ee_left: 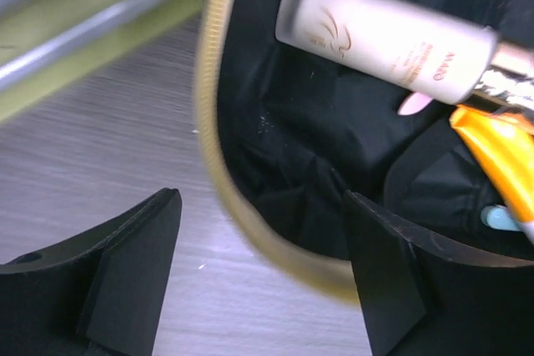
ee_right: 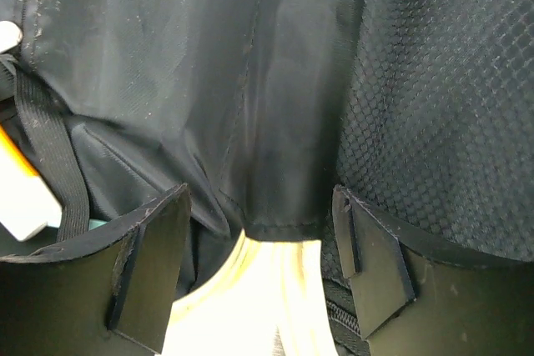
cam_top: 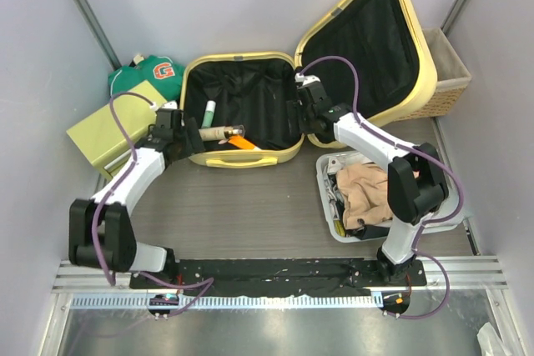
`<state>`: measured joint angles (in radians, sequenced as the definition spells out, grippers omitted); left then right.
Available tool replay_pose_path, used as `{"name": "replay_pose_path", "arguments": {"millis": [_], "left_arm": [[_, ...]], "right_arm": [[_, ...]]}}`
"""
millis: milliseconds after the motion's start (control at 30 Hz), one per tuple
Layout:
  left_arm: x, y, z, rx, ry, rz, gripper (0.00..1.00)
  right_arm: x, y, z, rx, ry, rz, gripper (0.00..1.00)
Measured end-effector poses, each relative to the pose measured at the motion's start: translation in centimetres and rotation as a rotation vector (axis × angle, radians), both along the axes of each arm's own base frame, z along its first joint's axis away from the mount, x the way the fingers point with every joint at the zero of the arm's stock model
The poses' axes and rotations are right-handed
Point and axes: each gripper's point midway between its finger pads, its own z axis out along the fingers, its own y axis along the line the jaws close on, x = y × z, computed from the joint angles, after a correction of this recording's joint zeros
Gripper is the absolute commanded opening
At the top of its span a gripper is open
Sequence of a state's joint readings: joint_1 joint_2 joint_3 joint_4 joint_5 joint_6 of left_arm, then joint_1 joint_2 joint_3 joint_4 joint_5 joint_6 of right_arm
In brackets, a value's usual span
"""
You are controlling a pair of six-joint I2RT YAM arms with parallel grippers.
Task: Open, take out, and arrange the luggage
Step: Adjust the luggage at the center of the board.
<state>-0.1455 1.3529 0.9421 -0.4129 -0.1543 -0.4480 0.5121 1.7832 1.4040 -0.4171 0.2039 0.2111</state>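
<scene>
The pale yellow luggage (cam_top: 250, 156) lies open, its lid (cam_top: 421, 52) propped up at the right and black lining showing in both halves. Inside the base lie a white bottle (cam_top: 219, 132), a green tube (cam_top: 209, 112) and an orange tube (cam_top: 242, 142). My left gripper (cam_top: 190, 137) is open at the base's front left corner. In the left wrist view its jaws (ee_left: 263, 248) straddle the rim (ee_left: 213, 122), with the bottle (ee_left: 384, 39) and orange tube (ee_left: 501, 156) beyond. My right gripper (cam_top: 302, 99) is open and empty over the hinge; the right wrist view (ee_right: 259, 239) shows yellow rim (ee_right: 259, 298) and lining (ee_right: 250, 81).
A yellow-green box (cam_top: 104, 132) and a green garment with an orange G (cam_top: 154, 72) sit at the left of the luggage. A wicker basket (cam_top: 450, 77) stands behind the lid. A white tray (cam_top: 327, 174) holding beige cloth (cam_top: 363, 193) sits at the front right.
</scene>
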Motion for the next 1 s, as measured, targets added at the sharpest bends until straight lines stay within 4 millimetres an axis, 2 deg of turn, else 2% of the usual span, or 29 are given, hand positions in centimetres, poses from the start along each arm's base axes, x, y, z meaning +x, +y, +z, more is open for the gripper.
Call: {"name": "replay_pose_path", "arguments": {"millis": [33, 67, 133, 167, 233, 267, 367, 467, 667, 833, 933, 1000], "left_arm": [[0.3, -0.4, -0.9, -0.012, 0.022, -0.001, 0.76], [0.4, -0.7, -1.9, -0.023, 0.047, -0.004, 0.66], [0.9, -1.4, -2.8, -0.054, 0.059, -0.007, 0.56], [1.1, -1.6, -2.8, -0.066, 0.052, -0.011, 0.49], [1.2, -1.6, -2.8, -0.061, 0.050, -0.006, 0.43], [1.1, -1.5, -2.8, -0.062, 0.051, 0.002, 0.40], [1.1, -1.5, -2.9, -0.050, 0.051, 0.016, 0.39], [1.0, -2.0, -2.9, -0.029, 0.047, 0.010, 0.38], [0.9, -3.8, -3.1, -0.007, 0.050, -0.031, 0.36], [1.3, -5.9, -3.1, 0.037, 0.054, -0.076, 0.37], [1.4, -6.8, -3.0, 0.043, 0.051, -0.096, 0.42], [1.3, -7.1, -3.0, 0.049, 0.048, -0.101, 0.52]], "right_arm": [[0.1, 0.1, -0.2, -0.004, 0.002, 0.000, 0.76], [0.2, 0.2, -0.3, -0.007, 0.003, -0.001, 0.75], [0.4, 0.2, -0.5, -0.013, 0.005, -0.006, 0.73], [0.6, 0.2, -0.6, -0.019, 0.005, -0.010, 0.68], [1.0, 0.0, -0.7, -0.039, 0.001, -0.025, 0.56], [1.3, -0.3, -0.8, -0.061, -0.006, -0.042, 0.46], [1.6, -1.3, -1.0, -0.110, -0.018, -0.075, 0.33], [1.8, -1.6, -0.8, -0.136, -0.033, -0.090, 0.27], [2.1, -2.9, -0.8, -0.172, -0.039, -0.117, 0.26], [2.5, -4.8, -0.9, -0.190, -0.026, -0.146, 0.27], [2.6, -5.8, -0.8, -0.202, -0.014, -0.158, 0.31], [2.6, -6.2, -0.8, -0.205, -0.005, -0.161, 0.34]]}}
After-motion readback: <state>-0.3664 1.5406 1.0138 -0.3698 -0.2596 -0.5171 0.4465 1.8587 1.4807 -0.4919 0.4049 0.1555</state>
